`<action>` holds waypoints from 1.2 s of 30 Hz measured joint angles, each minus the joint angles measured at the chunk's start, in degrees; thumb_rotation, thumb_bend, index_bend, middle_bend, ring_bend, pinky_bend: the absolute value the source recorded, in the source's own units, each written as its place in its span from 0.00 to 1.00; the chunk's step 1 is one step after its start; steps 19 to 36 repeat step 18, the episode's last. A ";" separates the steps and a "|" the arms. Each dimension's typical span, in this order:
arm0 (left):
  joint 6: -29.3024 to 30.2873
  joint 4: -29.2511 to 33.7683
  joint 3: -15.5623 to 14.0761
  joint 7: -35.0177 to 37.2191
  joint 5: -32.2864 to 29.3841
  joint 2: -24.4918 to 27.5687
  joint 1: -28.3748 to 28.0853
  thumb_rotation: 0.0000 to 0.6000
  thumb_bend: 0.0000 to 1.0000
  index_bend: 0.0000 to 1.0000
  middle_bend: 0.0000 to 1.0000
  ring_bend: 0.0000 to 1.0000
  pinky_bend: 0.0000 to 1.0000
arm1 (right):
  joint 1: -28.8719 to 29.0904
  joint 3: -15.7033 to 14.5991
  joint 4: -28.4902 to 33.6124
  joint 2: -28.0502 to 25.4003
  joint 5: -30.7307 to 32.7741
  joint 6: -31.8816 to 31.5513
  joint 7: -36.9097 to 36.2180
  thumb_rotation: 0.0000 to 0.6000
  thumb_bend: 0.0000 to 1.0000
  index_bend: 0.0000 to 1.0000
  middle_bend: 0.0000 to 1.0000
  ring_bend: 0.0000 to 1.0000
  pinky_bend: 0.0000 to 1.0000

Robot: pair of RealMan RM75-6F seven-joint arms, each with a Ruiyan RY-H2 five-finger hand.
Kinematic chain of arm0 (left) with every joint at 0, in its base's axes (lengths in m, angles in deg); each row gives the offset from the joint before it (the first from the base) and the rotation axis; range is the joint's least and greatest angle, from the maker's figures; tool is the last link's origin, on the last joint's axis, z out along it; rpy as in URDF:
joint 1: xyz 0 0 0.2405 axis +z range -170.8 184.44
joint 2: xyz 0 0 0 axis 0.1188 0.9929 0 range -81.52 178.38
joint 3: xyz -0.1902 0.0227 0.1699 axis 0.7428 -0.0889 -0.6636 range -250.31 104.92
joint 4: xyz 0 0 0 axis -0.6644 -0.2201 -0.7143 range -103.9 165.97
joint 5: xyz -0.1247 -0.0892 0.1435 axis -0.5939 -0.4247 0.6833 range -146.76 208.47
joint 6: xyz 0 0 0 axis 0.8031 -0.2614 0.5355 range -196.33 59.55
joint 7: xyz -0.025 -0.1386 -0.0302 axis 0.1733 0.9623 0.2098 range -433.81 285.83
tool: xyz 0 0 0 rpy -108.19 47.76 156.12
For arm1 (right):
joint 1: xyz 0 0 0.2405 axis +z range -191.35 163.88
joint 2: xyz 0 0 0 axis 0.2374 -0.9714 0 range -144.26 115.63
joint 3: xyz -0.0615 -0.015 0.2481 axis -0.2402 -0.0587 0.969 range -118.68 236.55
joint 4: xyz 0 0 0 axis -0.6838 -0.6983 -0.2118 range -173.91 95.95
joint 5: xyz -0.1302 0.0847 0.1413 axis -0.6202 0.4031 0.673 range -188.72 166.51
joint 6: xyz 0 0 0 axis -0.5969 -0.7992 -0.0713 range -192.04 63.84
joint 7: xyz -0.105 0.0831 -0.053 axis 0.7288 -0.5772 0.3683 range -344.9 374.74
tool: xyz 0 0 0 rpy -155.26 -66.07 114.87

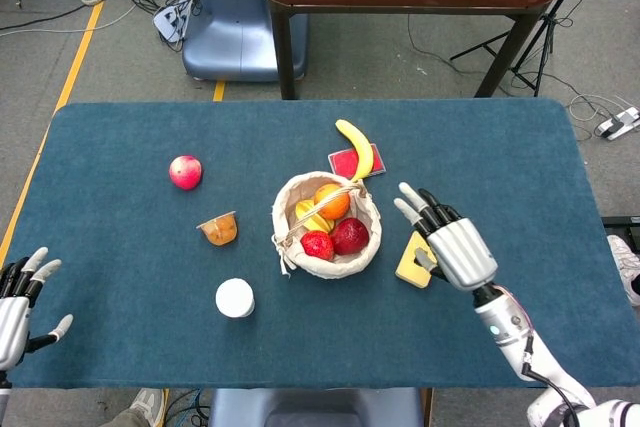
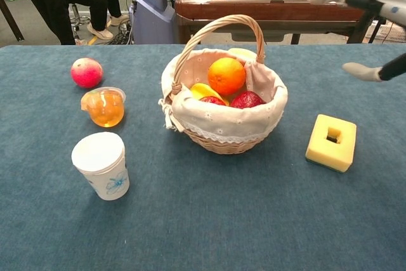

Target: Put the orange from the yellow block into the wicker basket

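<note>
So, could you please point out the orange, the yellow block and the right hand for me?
orange (image 2: 226,75), chest view, middle of the fruit inside the basket.
yellow block (image 2: 331,142), chest view, top face beside its square hole.
right hand (image 1: 460,250), head view, back of the hand, fingers spread.

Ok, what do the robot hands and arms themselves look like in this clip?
The right robot hand has a silver-grey metallic back, light grey fingers with black segments and pale tips. Its forearm is white with a small green light, and a thin dark cable runs along it. The left robot hand looks the same: grey, with black and pale fingers.
</note>
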 measured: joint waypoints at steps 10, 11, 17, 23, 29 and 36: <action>-0.06 0.53 0.01 -0.68 0.86 -0.10 -0.47 1.00 0.26 0.19 0.00 0.00 0.00 | -9.95 -4.38 1.74 -6.27 1.45 -7.96 0.95 1.00 0.36 0.04 0.13 0.17 0.43; -0.05 0.57 0.01 -0.72 0.95 -0.11 -0.51 1.00 0.26 0.19 0.00 0.00 0.00 | -10.78 -4.74 1.87 -6.63 1.71 -8.57 0.82 1.00 0.36 0.04 0.13 0.17 0.43; 0.13 0.84 0.09 -0.92 1.35 -0.08 -0.69 1.00 0.26 0.19 0.00 0.00 0.00 | -15.31 -6.51 2.05 -8.50 2.49 -12.01 -0.73 1.00 0.36 0.04 0.13 0.17 0.43; 0.13 0.85 0.07 -0.93 1.42 -0.09 -0.73 1.00 0.26 0.19 0.00 0.00 0.00 | -15.76 -6.64 2.00 -8.66 2.50 -12.31 -0.97 1.00 0.36 0.04 0.13 0.17 0.43; 0.13 0.85 0.07 -0.93 1.42 -0.09 -0.73 1.00 0.26 0.19 0.00 0.00 0.00 | -15.76 -6.64 2.00 -8.66 2.50 -12.31 -0.97 1.00 0.36 0.04 0.13 0.17 0.43; 0.13 0.85 0.07 -0.93 1.42 -0.09 -0.73 1.00 0.26 0.19 0.00 0.00 0.00 | -15.76 -6.64 2.00 -8.66 2.50 -12.31 -0.97 1.00 0.36 0.04 0.13 0.17 0.43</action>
